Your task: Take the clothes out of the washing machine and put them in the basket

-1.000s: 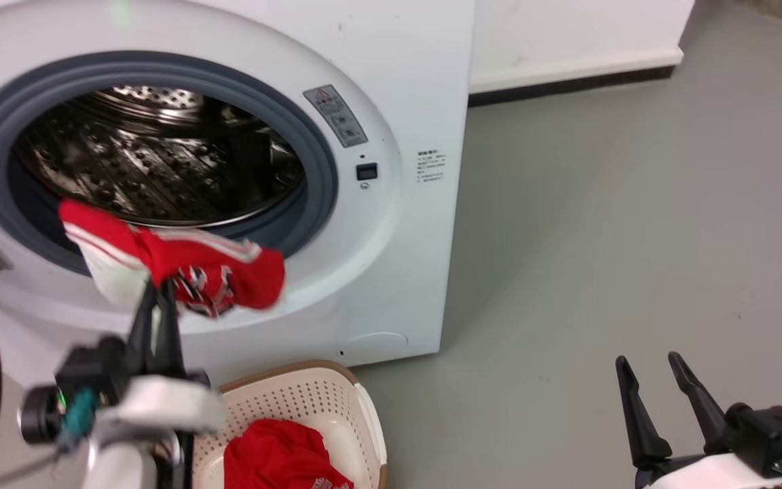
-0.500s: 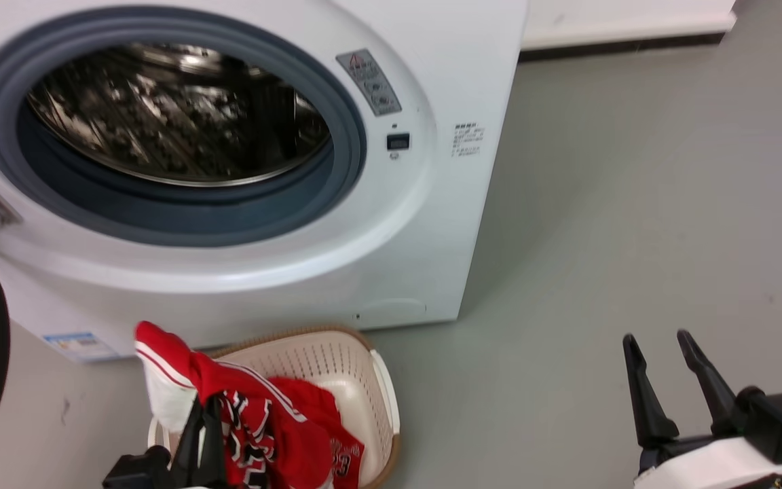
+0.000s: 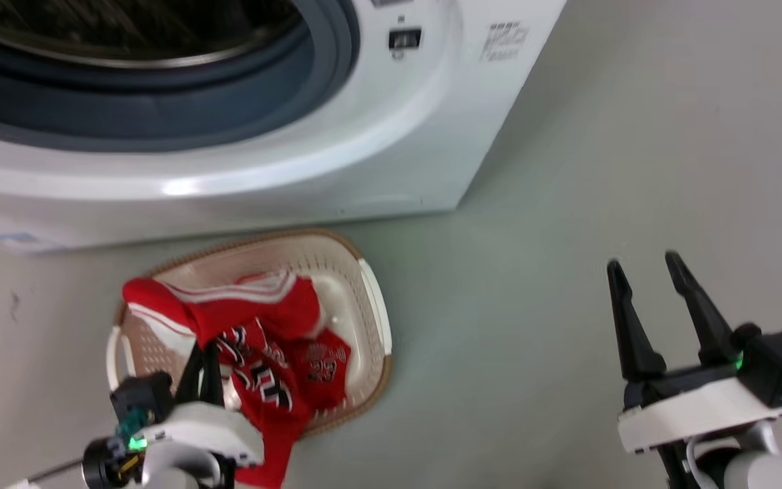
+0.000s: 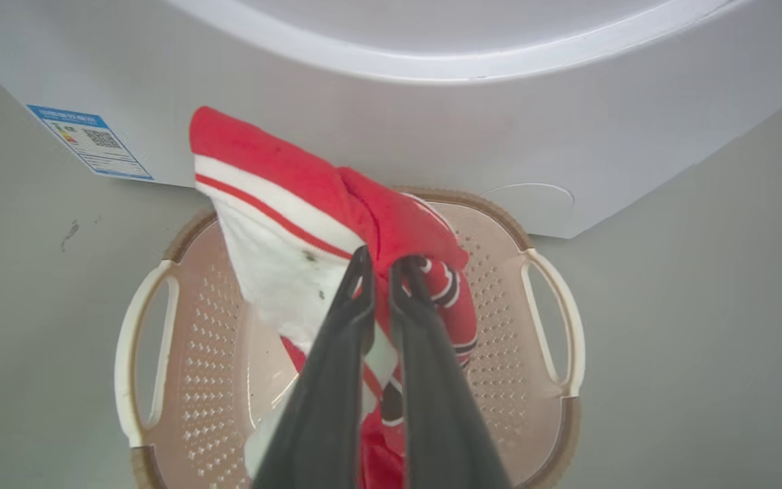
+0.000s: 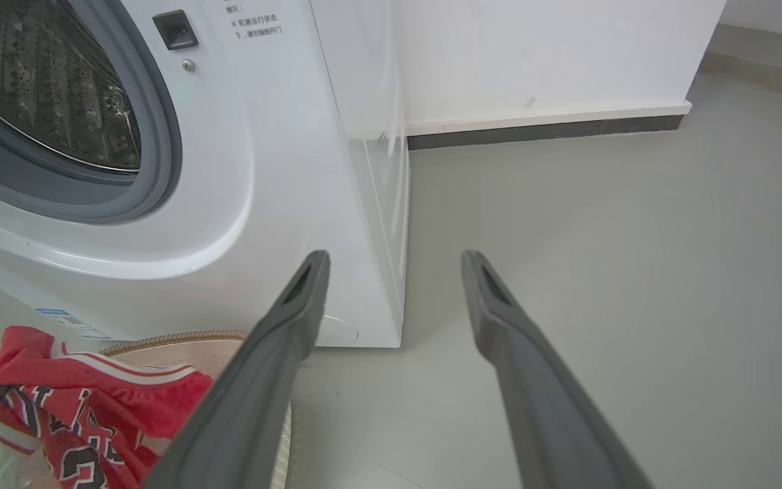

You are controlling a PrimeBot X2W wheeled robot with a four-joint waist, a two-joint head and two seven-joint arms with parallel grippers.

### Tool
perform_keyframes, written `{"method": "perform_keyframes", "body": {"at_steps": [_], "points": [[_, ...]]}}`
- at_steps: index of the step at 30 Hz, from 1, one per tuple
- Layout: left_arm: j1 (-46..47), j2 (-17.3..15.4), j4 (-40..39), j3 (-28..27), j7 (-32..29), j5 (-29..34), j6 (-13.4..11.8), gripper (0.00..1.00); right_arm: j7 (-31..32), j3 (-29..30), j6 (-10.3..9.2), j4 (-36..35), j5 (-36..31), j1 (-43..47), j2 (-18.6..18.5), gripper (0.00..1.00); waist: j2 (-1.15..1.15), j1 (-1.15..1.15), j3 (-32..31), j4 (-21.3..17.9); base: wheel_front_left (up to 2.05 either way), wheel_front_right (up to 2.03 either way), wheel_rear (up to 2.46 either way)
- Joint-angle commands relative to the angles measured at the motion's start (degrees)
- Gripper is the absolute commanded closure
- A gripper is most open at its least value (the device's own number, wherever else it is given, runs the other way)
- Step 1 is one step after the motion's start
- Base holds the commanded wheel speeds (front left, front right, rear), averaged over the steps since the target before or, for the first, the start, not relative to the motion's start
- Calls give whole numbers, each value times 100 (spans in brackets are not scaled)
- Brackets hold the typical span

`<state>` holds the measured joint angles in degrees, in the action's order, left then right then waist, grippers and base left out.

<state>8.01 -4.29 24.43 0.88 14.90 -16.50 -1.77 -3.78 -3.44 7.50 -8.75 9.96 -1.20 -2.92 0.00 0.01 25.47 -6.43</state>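
Note:
The white washing machine fills the top of the head view, its grey-rimmed porthole open onto the steel drum. In front of it on the floor stands the cream basket with a brown rim. My left gripper is shut on a red jersey with white trim, held over the basket; in the head view this gripper sits low at the left with red clothes draped into the basket. My right gripper hangs open over bare floor at the right, also open in its own view.
Grey floor spreads to the right of the machine. A white wall with a dark skirting runs behind. A blue label sticker sits low on the machine's front.
The head camera has tilted down. My left gripper has carried the red jersey from the porthole's lip down over the basket. The right gripper stays open.

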Motion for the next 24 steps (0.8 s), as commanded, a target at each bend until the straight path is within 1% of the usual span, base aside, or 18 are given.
{"method": "perform_keyframes", "body": {"at_steps": [1, 7, 11, 13, 17, 24], "points": [[179, -29, 107, -47, 38, -4, 6, 100, -35, -25, -2, -20, -37, -138, 8, 0, 0, -1, 554, -86, 0, 0, 0], [1018, -150, 1116, -336, 37, 33, 101, 100, -81, -152, -2, -59, -43, -509, 7, 0, 0, -1, 1380, -205, 0, 0, 0], [1486, -137, 1828, -525, 29, -62, 179, 100, -119, -205, -2, -68, -64, -673, 7, 0, 0, -1, 1824, -272, 0, 0, 0], [1743, -187, 2173, -576, 30, -57, 210, 100, -141, -243, -2, -63, -63, -728, 8, 0, 0, -1, 2001, -310, 0, 0, 0], [2102, -269, 2790, -639, 30, -48, 258, 100, -196, -316, -2, -42, -61, -822, 8, 0, 0, -1, 2229, -371, 0, 0, 0], [2495, -336, 3285, -642, 30, 75, 307, 100, -247, -351, -2, 81, -60, -877, 8, 0, 0, -1, 2273, -391, 0, 0, 0]]}}
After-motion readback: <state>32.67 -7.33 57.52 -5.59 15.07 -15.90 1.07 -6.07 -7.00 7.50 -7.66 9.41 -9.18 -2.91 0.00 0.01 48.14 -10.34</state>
